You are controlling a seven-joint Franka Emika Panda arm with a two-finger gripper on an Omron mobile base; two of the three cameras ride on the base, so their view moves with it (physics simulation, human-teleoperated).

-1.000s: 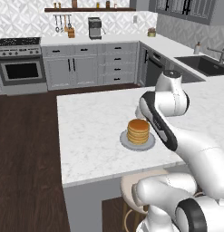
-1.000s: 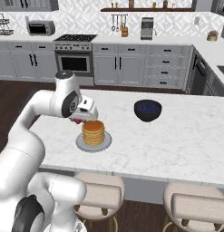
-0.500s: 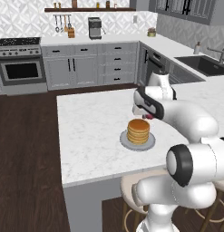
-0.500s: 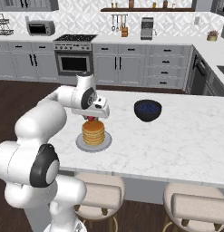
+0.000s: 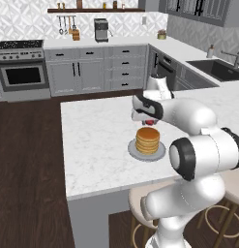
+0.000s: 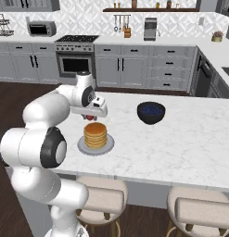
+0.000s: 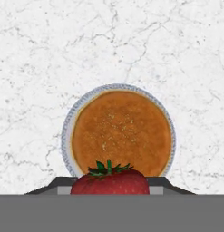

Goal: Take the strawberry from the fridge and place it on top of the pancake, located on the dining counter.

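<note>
Swinging further over the dining counter [image 5: 92, 145] since half a second ago, the arm now reaches level across the marble, its elbow bent back toward the base. Jaws clamped on the strawberry [image 7: 109, 182], the gripper [image 6: 90, 115] points straight down just above the far edge of the pancake [image 7: 121, 133]. That stack sits on its plate [image 5: 134, 153] near the counter's near edge, with a dark bowl [image 6: 150, 112] well to its right.

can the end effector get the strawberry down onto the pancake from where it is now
Probably yes. The end effector, shut on the strawberry, hangs just above the pancake, near one edge of the stack; nothing lies between them, and the dark bowl stands well aside.
</note>
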